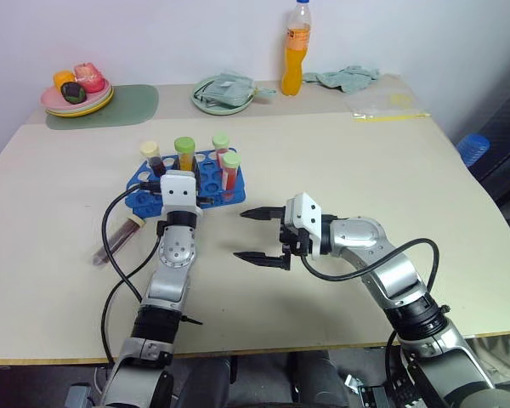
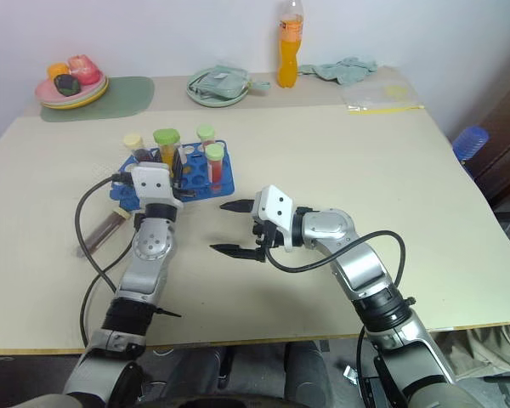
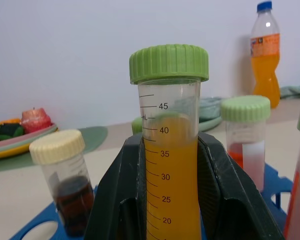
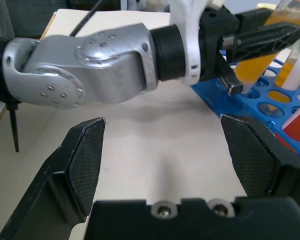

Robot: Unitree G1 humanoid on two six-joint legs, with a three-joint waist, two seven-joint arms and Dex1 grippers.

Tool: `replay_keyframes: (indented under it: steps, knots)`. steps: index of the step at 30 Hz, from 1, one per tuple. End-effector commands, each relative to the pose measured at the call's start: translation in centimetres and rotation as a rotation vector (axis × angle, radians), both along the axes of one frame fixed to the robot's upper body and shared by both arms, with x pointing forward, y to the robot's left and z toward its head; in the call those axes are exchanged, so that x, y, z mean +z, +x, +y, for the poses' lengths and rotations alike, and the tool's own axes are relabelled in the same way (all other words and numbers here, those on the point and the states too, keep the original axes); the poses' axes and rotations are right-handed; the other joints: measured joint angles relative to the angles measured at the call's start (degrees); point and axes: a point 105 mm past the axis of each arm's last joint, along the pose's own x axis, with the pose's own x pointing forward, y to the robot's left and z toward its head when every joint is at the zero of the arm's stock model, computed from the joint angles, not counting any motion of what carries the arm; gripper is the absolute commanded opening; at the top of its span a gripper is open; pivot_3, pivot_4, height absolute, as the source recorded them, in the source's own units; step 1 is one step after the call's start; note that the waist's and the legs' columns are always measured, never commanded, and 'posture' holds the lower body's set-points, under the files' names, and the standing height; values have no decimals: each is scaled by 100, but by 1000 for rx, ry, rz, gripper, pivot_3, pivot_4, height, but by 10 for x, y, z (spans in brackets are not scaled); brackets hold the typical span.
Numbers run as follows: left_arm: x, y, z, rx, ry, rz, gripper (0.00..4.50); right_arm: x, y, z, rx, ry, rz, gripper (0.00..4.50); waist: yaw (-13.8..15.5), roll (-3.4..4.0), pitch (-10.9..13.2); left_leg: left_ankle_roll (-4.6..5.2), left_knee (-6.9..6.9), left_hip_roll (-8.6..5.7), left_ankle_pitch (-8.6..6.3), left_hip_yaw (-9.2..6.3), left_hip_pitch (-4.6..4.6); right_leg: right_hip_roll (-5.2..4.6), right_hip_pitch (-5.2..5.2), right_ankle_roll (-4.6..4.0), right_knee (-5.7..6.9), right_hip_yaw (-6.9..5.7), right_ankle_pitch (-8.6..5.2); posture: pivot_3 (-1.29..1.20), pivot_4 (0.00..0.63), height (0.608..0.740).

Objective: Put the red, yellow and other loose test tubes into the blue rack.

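Left gripper (image 3: 172,210) clamping the yellow-orange tube (image 3: 171,150) over the blue rack (image 1: 144,183); right gripper (image 1: 263,234) hanging open and empty.

The left gripper's black fingers (image 3: 115,200) are pressing against both sides of the green-capped yellow-orange tube, holding it upright among the rack's holes. Around it, the cream-capped maroon tube (image 3: 70,185) and two green-capped red tubes (image 1: 229,170) are standing upright in the rack. One more tube (image 1: 119,240) is lying loose on the table (image 1: 365,161), just to the left of the left arm. The right gripper is hovering above bare tabletop near the rack, its fingers (image 4: 85,165) spread wide and pointing toward the left arm.
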Motion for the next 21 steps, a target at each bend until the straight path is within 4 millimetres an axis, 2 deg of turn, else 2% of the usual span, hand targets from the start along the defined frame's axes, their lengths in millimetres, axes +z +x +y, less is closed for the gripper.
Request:
replay_keyframes:
  steps: [1, 13, 14, 15, 19, 20, 21]
  knots:
    - [5, 3, -1, -8, -33, -38, 833, 11, -5, 2, 20, 25, -37, 4081, 1, 0, 0, 0, 0, 0, 0, 0, 0, 0, 0, 0, 1, 0, 0, 0, 150, 740]
    - [-5, 2, -4, -64, -113, -46, 833, 10, -5, 3, 19, 22, -40, 4081, -2, 0, 0, 0, 2, 0, 0, -1, 0, 0, 0, 0, 2, 0, 0, 0, 150, 740]
    - [-6, 2, -4, -74, -119, -43, 1743, 10, -5, 3, 19, 22, -39, 4081, -2, 0, 0, 0, 2, -1, 0, -1, 0, 0, 0, 0, 2, -1, 0, 0, 150, 740]
    - [-6, 1, -5, -86, -124, -43, 2031, 10, -5, 3, 19, 22, -38, 4081, -3, 0, 0, 0, 1, 0, 0, -1, 0, 0, 1, 0, 2, -1, 0, 0, 150, 740]
    - [2, -6, 0, -86, -149, -87, 4021, 10, -6, 3, 21, 21, -38, 4081, -7, 0, 0, 0, 2, 0, 0, -1, 0, 0, 0, 0, 2, 0, 0, 0, 150, 740]
    - [5, -8, 1, -84, -154, -98, 4416, 10, -6, 3, 21, 21, -38, 4081, -13, 0, 0, 0, 1, 0, 0, -1, 0, 0, 0, 0, 2, 0, 0, 0, 150, 740]
    - [12, -13, 5, -89, -171, -125, 4416, 10, -6, 3, 22, 20, -38, 4081, -14, 0, 0, 0, 1, 0, 0, -1, 0, 0, 0, 0, 2, 0, 0, 0, 150, 740]
